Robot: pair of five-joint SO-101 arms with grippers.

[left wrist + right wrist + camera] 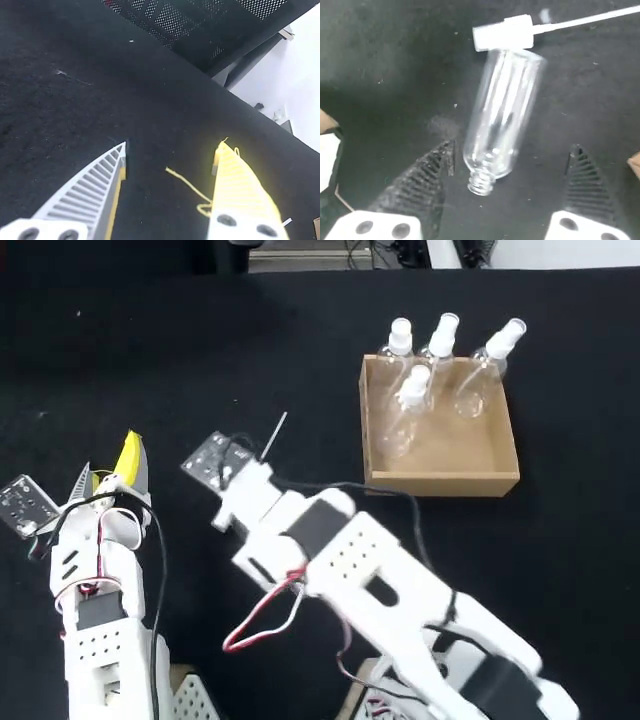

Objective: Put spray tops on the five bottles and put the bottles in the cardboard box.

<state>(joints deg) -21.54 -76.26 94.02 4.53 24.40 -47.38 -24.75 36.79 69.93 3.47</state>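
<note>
The left arm's yellow-and-grey gripper (170,150) hung released, its jaws spread wide over a bare stretch of the black cloth-covered counter (200,340), with nothing between them; in the high view it (108,462) sat at the near left, well apart from the task's things. The right arm's black-fingered gripper (514,147) was also released, jaws wide apart and low over the counter; a clear plastic bottle without a top (505,110) lay on its side there, its open threaded neck pointing back between the two jaws and touching neither, its body running away from the gripper. Just past the bottle's base lay a loose white spray top (504,32), crosswise to the bottle, its thin white dip tube (585,20) trailing off to one side; whether top and bottle touched could not be told. Farther off, to the right, stood the shallow brown cardboard box (440,483); inside it leaned four clear bottles fitted with white spray tops (413,390), three against the far wall and one just in front of them.
</note>
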